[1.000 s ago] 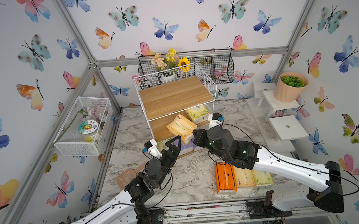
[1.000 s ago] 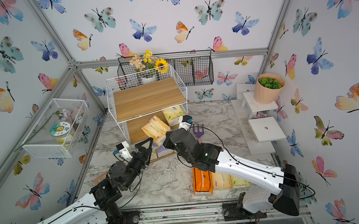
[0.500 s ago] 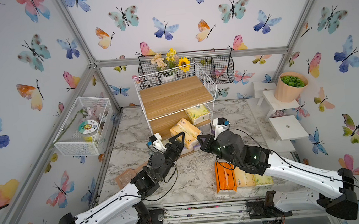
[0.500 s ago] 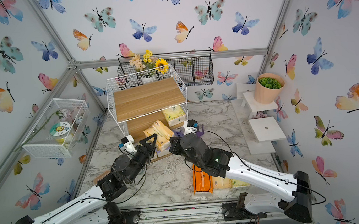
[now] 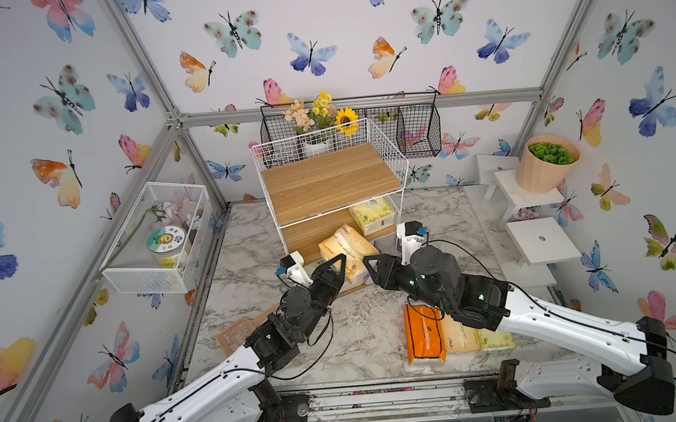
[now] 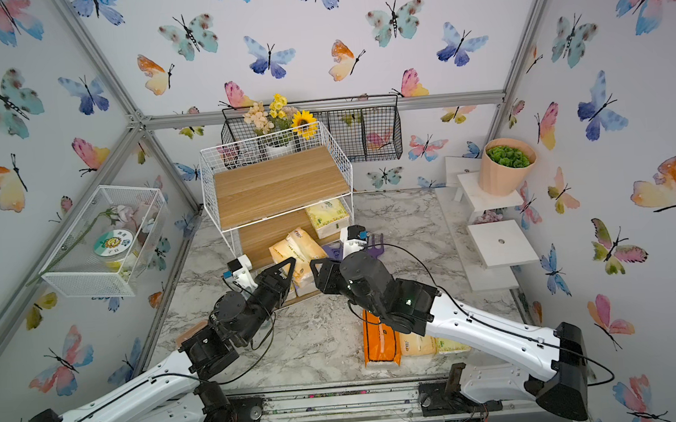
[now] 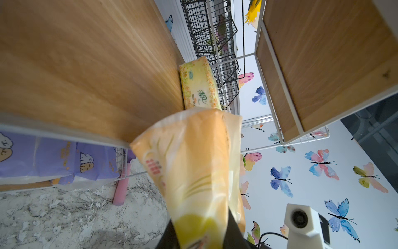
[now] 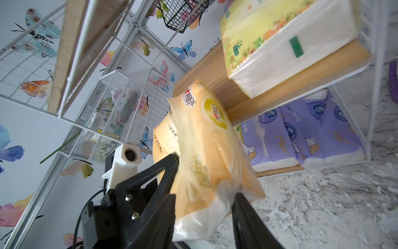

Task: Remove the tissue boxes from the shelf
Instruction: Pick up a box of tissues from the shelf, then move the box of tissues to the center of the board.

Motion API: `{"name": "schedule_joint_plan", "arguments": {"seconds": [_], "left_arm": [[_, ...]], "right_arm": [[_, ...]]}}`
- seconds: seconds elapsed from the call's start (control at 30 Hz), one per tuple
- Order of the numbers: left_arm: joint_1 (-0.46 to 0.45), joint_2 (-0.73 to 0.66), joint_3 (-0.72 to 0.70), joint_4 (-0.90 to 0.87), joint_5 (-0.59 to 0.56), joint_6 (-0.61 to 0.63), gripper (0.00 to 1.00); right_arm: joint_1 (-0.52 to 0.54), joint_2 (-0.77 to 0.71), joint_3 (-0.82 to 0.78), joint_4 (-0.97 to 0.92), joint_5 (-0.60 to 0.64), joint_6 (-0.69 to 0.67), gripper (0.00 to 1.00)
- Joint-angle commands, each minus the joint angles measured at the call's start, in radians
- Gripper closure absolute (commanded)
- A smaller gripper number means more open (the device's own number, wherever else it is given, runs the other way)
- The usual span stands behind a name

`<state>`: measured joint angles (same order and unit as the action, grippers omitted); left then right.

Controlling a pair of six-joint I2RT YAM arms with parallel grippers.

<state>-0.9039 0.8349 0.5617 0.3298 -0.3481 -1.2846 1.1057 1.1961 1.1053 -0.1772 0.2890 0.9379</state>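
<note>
Left gripper [image 5: 339,262] is clamped on a crinkly, plastic-wrapped peach tissue pack [image 5: 345,246] with a red Chinese logo. It's held just off the front of the wood-grain wire shelf [image 5: 332,182], long axis tilted up toward the middle board. Right gripper [image 5: 372,264] has its jaws apart around the pack's near end.

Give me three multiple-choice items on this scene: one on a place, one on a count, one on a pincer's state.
1. On the shelf, the pale yellow pack lies on: A middle board; B top board; C bottom board.
2. Packs lying on the table: A one; B six; C three.
3. The left pincer is: A open; B shut on a peach pack; C shut on a purple pack.
A, purple packs lie below it; C, orange pack, cream pack, yellow-green pack; B, it pinches that pack's end.
</note>
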Motion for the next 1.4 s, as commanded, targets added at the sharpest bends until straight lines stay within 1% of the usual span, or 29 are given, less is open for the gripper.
{"name": "schedule_joint_plan", "arguments": {"seconds": [0.0,0.1,0.17,0.33,0.53,0.6,0.7,0.77,0.83,0.93,1.1,1.2,1.37], "left_arm": [[0.005,-0.051,0.032,-0.077,0.048,0.065,0.79],[0.004,-0.089,0.011,-0.119,0.083,0.093,0.81],[0.005,-0.118,-0.005,-0.148,0.118,0.122,0.82],[0.003,-0.195,-0.012,-0.291,0.225,0.227,0.83],[-0.007,-0.321,-0.058,-0.432,0.318,0.248,0.84],[-0.018,-0.335,-0.082,-0.474,0.348,0.248,0.83],[-0.045,-0.335,-0.136,-0.489,0.393,0.255,0.83],[-0.07,-0.324,-0.171,-0.486,0.39,0.261,0.84],[-0.097,-0.3,-0.194,-0.467,0.378,0.266,0.87],[-0.119,-0.242,-0.245,-0.357,0.4,0.262,0.87],[-0.122,-0.071,-0.319,-0.107,0.526,0.26,0.87],[-0.127,0.048,-0.327,-0.001,0.573,0.269,0.86],[-0.142,0.208,-0.312,0.127,0.599,0.289,0.85]], "right_arm": [[0.0,-0.043,-0.019,0.036,-0.022,-0.141,0.47],[0.0,-0.08,-0.048,0.047,-0.027,-0.22,0.44],[-0.001,-0.107,-0.062,0.042,-0.019,-0.258,0.44],[0.0,-0.155,-0.078,0.008,0.021,-0.303,0.44],[0.0,-0.187,-0.093,0.008,0.051,-0.322,0.44],[0.0,-0.191,-0.098,0.011,0.058,-0.323,0.44],[0.0,-0.189,-0.101,0.017,0.056,-0.323,0.44],[0.0,-0.182,-0.101,0.02,0.051,-0.324,0.44],[0.0,-0.172,-0.099,0.022,0.045,-0.323,0.44],[0.0,-0.161,-0.094,0.017,0.039,-0.316,0.44],[0.0,-0.158,-0.091,-0.001,0.035,-0.309,0.45],[0.0,-0.162,-0.096,0.0,0.034,-0.304,0.45],[0.0,-0.171,-0.104,0.004,0.033,-0.297,0.45]]}}
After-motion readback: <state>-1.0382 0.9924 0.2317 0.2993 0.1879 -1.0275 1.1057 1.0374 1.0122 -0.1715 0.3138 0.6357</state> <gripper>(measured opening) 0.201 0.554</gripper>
